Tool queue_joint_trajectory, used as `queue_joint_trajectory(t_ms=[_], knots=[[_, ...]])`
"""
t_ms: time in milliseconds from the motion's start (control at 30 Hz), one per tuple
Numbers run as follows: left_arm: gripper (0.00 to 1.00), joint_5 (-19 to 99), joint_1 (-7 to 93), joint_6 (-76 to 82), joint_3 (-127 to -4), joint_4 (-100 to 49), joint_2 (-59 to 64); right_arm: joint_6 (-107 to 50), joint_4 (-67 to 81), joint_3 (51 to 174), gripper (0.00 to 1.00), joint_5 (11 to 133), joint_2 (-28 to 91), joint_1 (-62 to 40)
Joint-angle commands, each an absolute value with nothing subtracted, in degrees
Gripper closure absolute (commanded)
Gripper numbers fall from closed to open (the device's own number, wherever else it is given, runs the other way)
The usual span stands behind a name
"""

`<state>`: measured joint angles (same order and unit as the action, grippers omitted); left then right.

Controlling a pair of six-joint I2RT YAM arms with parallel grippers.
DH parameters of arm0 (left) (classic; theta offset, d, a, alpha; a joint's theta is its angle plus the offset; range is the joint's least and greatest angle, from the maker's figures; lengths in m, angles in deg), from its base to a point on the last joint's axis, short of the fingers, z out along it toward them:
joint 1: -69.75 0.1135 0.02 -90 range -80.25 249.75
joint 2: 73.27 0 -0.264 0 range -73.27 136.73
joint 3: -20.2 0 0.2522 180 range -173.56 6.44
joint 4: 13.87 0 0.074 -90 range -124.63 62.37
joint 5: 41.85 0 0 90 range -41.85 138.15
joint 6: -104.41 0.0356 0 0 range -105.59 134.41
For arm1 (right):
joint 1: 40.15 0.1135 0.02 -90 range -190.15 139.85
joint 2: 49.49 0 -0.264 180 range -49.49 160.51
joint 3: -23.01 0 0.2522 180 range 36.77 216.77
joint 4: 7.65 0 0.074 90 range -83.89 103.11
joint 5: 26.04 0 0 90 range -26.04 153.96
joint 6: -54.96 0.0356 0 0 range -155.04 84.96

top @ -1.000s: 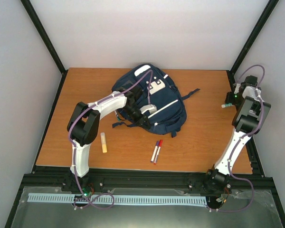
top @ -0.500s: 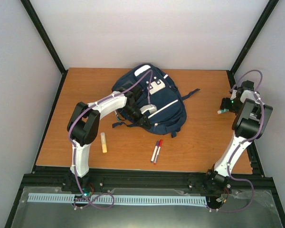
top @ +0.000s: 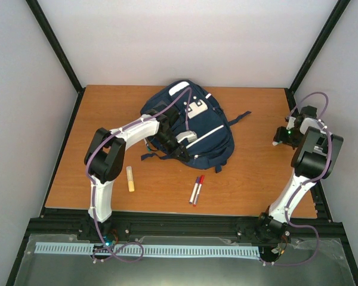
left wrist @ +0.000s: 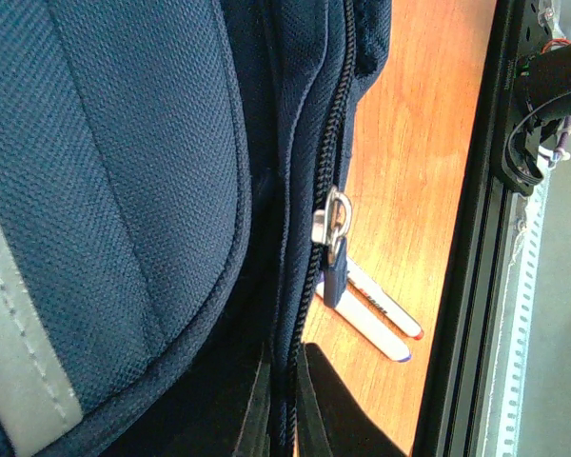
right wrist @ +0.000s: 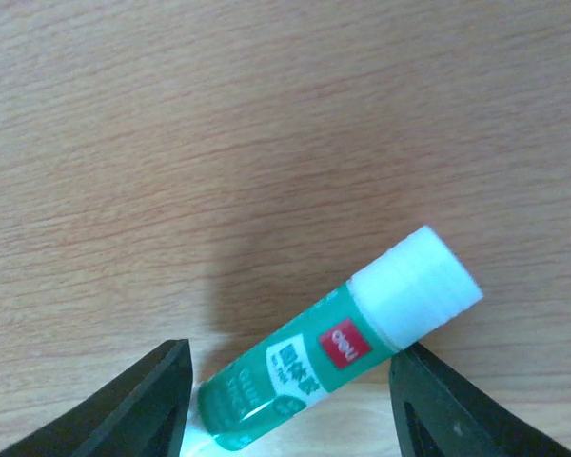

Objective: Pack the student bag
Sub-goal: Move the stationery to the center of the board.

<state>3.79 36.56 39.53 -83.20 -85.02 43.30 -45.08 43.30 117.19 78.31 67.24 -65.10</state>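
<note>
Left gripper (left wrist: 287,369): fingers (left wrist: 328,409) closed, pinching the zip seam at the edge of the student bag (left wrist: 124,190). Just beyond the fingertips along the seam sits the metal zip slider (left wrist: 334,221), with its blue pull tab (left wrist: 334,278) hanging from it. Past the bag's edge two markers (left wrist: 381,319) lie side by side on the wooden table (left wrist: 419,143), between the bag and the black frame rail (left wrist: 476,286).

Right gripper (right wrist: 290,360): fingers (right wrist: 157,400) spread, one on either side of a green glue stick (right wrist: 305,367) with a white cap, which lies aslant between them. Whether the pads touch it cannot be told.

Top view: the navy bag lies flat at the middle of the table, toward the far edge, white front patch upward. The right gripper is near the table's right edge, well apart from the bag. A yellow tube (top: 130,179) lies near the left arm.
</note>
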Motion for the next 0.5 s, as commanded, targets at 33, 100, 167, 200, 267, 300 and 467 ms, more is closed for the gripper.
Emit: queue_joint_trajectory(t_ms=[33, 100, 167, 200, 267, 300, 467], knots=[[0.94, 0.3, 36.4, 38.6, -84.8, -86.7, 43.0, -46.9, 46.0, 114.7, 0.52, 80.1, 67.4, -62.0], [0.93, 0.3, 36.4, 38.6, -84.6, -86.7, 42.7, -47.0, 46.3, 114.8, 0.59, 80.0, 67.5, -61.4], [0.93, 0.3, 36.4, 38.6, -84.3, -86.5, 42.3, -46.8, 46.8, 115.4, 0.61, 80.0, 67.7, -61.2], [0.93, 0.4, 36.4, 38.6, -84.3, -86.5, 42.1, -46.8, 47.1, 115.8, 0.63, 80.0, 67.9, -61.1], [0.93, 0.7, 36.4, 38.6, -84.2, -86.6, 41.8, -46.7, 47.8, 116.5, 0.67, 80.1, 68.1, -61.0], [0.93, 0.8, 36.4, 38.7, -84.2, -86.8, 41.6, -46.8, 48.1, 116.8, 0.7, 80.3, 68.2, -61.0], [0.92, 1.5, 37.1, 39.4, -84.3, -87.5, 41.3, -48.6, 50.1, 116.2, 0.9, 81.0, 67.3, -60.3]])
